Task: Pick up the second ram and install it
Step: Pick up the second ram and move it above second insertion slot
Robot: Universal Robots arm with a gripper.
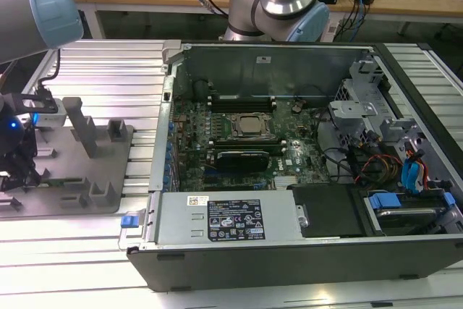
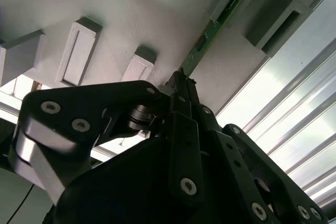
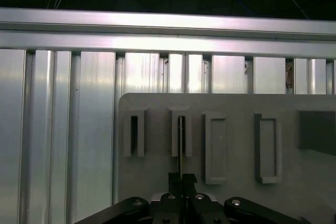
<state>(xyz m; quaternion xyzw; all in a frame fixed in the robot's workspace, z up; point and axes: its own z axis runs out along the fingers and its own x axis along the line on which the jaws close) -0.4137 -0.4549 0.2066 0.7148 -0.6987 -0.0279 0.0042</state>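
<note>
Ribbed aluminium desk (image 1: 94, 70) carries a grey holder plate (image 1: 108, 179) on the exterior view's left and an open computer case (image 1: 289, 244) on its right. The motherboard (image 1: 217, 128) lies exposed inside the case.

The end effector (image 1: 18, 157) hangs low over the near left part of the plate. In the first wrist view the second ram (image 3: 180, 145) stands on edge in a slotted cradle (image 3: 174, 135). The end effector (image 3: 181, 179) appears pinched down to a sliver near the board's middle. The second wrist view agrees: the green board (image 2: 220, 19) runs away from the closed fingertips (image 2: 178, 98) into its cradle.

Judging from this, the grip looks sound because it sits near the middle of the board rather than at one end, though some risks remain.
- **Tilting:** the free lengths could swing in the pads.
- **Jamming:** either end could bind against the cradle walls if it comes out at an angle, dragging the plate with it.
- **Slipping:** the pads appear to hold little surface on so thin a card, so it could slide.
- **Crooked carry:** a board carried askew would meet the memory slots (image 1: 239, 99) beside the CPU socket (image 1: 252, 127) off-line, straining the contacts.
</note>
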